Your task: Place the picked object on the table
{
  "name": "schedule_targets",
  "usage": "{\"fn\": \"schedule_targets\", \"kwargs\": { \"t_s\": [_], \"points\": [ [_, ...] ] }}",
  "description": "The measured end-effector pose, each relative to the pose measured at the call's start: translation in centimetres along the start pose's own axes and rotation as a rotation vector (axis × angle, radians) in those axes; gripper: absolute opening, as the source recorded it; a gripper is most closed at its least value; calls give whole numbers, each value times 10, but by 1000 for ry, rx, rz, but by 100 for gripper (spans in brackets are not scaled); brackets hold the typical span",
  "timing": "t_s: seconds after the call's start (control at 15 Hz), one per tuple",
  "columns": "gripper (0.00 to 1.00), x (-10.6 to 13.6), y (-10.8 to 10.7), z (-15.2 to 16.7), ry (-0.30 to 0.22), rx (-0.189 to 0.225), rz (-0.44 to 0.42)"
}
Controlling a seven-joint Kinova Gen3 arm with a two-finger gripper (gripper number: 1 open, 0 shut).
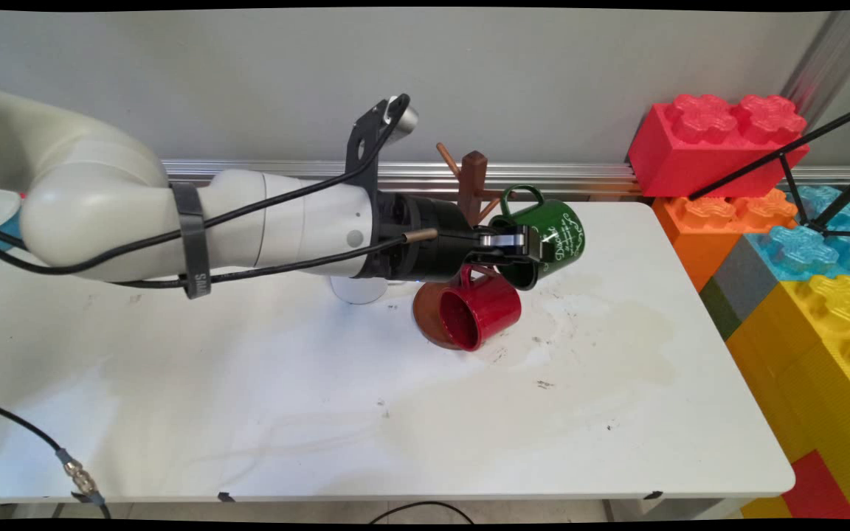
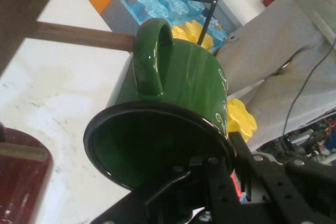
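Green mug gripped by its rim at the mug tree, red mug already hung.

The green mug (image 1: 547, 236) is held off the table, tilted, the gripper (image 1: 524, 245) clamped across its rim, one finger inside; its handle (image 2: 152, 56) lies beside a wooden peg (image 2: 84, 35), not visibly hooked on it. Just below hangs the red mug (image 1: 480, 310), close underneath. The mug tree (image 1: 473, 188) stands toward the white table's (image 1: 248, 413) far edge; right are toy bricks (image 1: 720, 140), near side open.

Main cam overhead, facing wall; hand cam close; shared: green mug (image 1: 547, 234) (image 2: 178, 98).
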Motion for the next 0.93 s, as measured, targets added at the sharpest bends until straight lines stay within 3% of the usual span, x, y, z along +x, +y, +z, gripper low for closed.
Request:
{"fn": "schedule_targets", "kwargs": {
  "t_s": [0.93],
  "points": [
    [0, -2, 16, -23, -36, -56, -5]
  ]
}}
